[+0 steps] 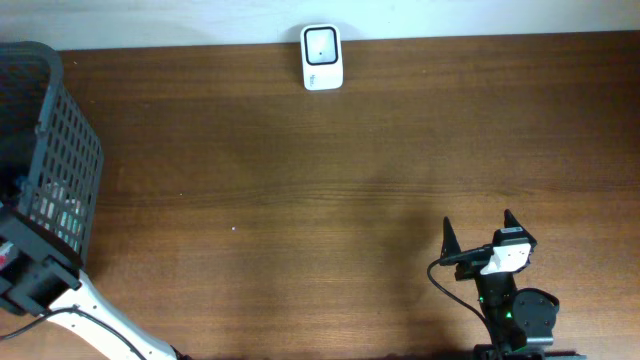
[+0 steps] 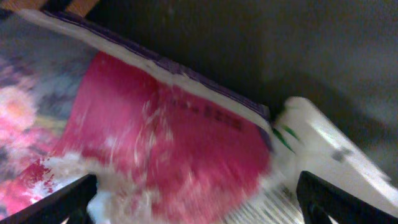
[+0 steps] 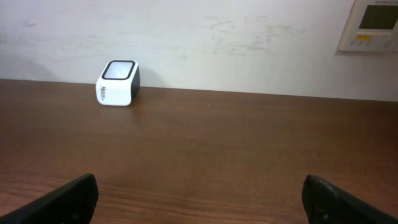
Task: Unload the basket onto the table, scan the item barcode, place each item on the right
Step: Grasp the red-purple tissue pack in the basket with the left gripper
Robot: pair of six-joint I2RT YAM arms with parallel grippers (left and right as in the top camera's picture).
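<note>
Pink packet (image 2: pixel 174 143), seemingly untouched, left end effector (image 2: pixel 199 200) wide open

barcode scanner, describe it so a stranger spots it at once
On the wooden table, follow the far edge by the white wall. Midway stands the barcode scanner, a white box with a dark-framed window. Only it is white and boxy.
</note>
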